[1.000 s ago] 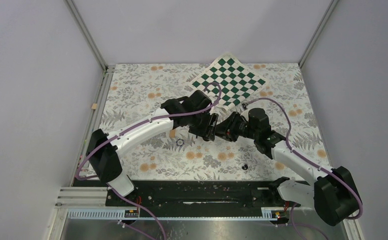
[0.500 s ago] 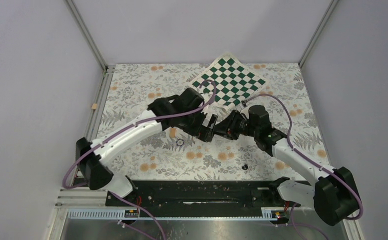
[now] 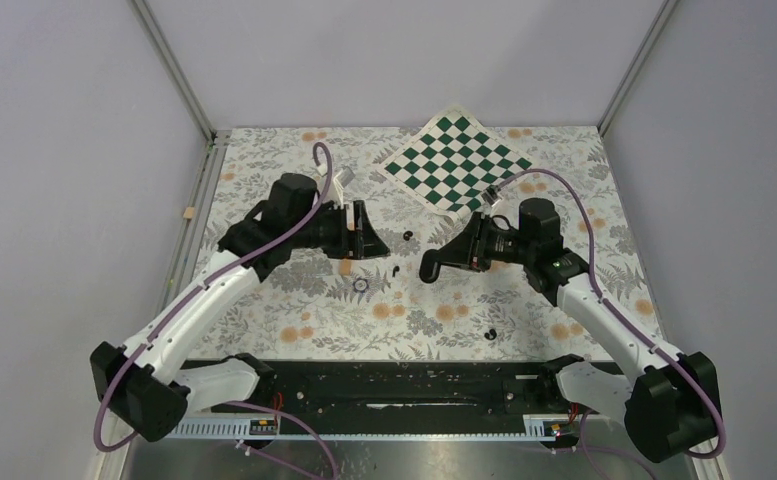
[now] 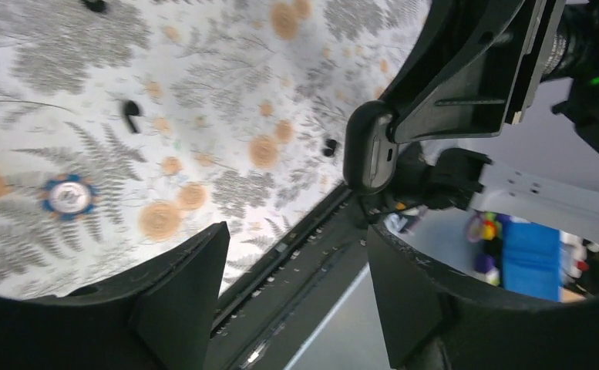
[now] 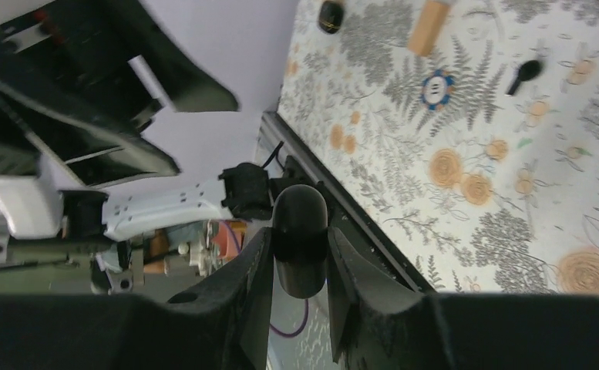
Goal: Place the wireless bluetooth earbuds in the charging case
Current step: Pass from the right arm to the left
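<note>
The right claw [image 5: 299,256] pinches the charging case [image 4: 368,146] by its sides, lifted off the floral bench [image 3: 264,165], while the left claw [image 4: 292,250] hangs wide and empty. One earbud [image 4: 132,113] lies on the bench between them (tiny, glossy). Pinched off-centre, it would likely squirt away; pressed in hard, it could twist the case in that narrow grip.
</note>
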Controlling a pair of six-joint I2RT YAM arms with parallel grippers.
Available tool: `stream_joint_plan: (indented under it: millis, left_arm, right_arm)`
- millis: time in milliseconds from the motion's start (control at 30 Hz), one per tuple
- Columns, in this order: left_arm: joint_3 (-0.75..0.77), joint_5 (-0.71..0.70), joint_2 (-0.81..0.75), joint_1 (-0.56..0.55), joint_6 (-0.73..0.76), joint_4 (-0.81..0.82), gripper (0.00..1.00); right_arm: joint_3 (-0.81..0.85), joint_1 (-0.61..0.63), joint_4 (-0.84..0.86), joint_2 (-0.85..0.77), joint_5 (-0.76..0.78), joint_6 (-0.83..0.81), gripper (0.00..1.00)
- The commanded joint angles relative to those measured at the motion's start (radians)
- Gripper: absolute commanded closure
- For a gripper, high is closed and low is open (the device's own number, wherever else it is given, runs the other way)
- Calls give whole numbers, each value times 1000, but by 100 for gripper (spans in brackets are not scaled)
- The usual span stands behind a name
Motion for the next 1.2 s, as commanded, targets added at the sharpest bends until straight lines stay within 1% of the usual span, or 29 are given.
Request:
stream_joint_plan:
  millis: [0, 67, 167, 233, 333, 467, 667, 767, 933, 1033, 1067, 1100, 1167]
  left_arm:
    - [-40, 197, 34, -29, -108, 239, 33]
    - [-76, 213, 30, -49, -131, 316, 34]
    - [-142, 293, 29, -63, -209, 485, 35]
    - [-166, 326, 35, -73, -233, 563, 36]
    - [-175, 339, 42, -92, -248, 602, 39]
    - [-187, 358, 46, -99, -281, 666, 39]
    - [-222, 412, 71, -99, -403, 844, 40]
    - [-218, 417, 84, -99, -406, 848, 43]
    - [-211, 410, 88, -99, -391, 834, 45]
    - [-204, 411, 96, -99, -390, 829, 56]
    - [-202, 415, 99, -99, -391, 829, 63]
    - [-199, 419, 103, -100, -393, 827, 68]
    - [-190, 423, 107, -99, -392, 816, 70]
  right_arm:
    - [42, -3, 146, -35, -191, -10, 100]
    - [37, -3, 202, -35, -213, 22, 100]
    - [28, -3, 272, -27, -232, 71, 100]
    - [12, -2, 350, -21, -247, 122, 100]
    - [-1, -3, 443, -9, -253, 186, 100]
    - [-10, -3, 514, 8, -263, 243, 100]
    - [-13, -3, 531, 13, -263, 255, 100]
    - [-18, -3, 523, 18, -259, 253, 100]
    - [-39, -2, 565, 21, -271, 279, 100]
    - [-43, -2, 560, 17, -271, 275, 100]
    - [-43, -3, 563, 18, -273, 275, 100]
    - [-44, -2, 563, 19, -275, 276, 100]
    - [-41, -3, 564, 20, -278, 276, 100]
